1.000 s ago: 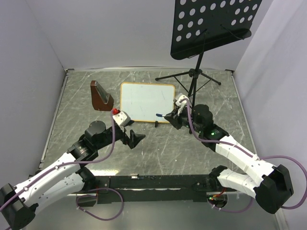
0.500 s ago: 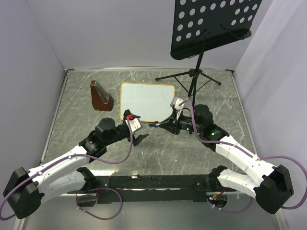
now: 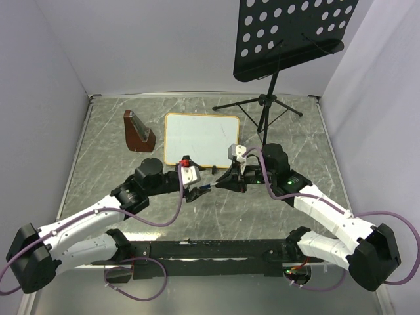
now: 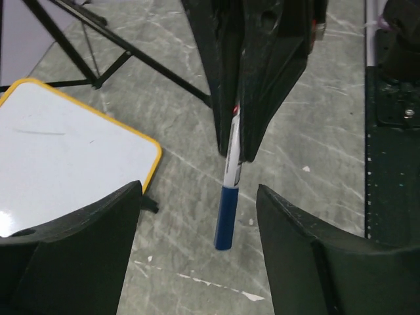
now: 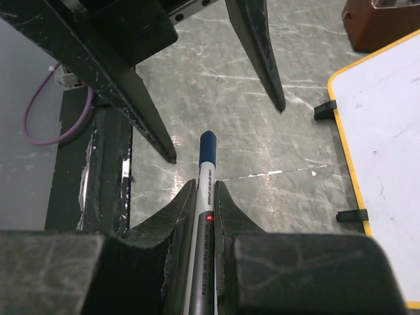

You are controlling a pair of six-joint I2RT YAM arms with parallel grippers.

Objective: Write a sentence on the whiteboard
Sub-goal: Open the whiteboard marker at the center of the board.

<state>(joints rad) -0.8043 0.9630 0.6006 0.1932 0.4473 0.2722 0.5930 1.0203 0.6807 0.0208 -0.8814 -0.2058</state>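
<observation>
Right gripper [image 5: 205, 191] clamps marker [image 5: 207, 176]. Left gripper [image 4: 197, 197] gapes wide, blue cap [image 4: 224, 224] level with its fingertips. Centre on cap, close, pull straight along axis. Whiteboard [image 3: 201, 138] lies flat just beyond, no writing yet.

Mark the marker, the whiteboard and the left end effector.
marker [image 4: 229, 178]: left wrist view, white barrel above the blue cap.
whiteboard [image 3: 201, 139]: top external view, middle of the white face.
left end effector [image 4: 199, 189]: left wrist view, midway between its fingertips.
</observation>
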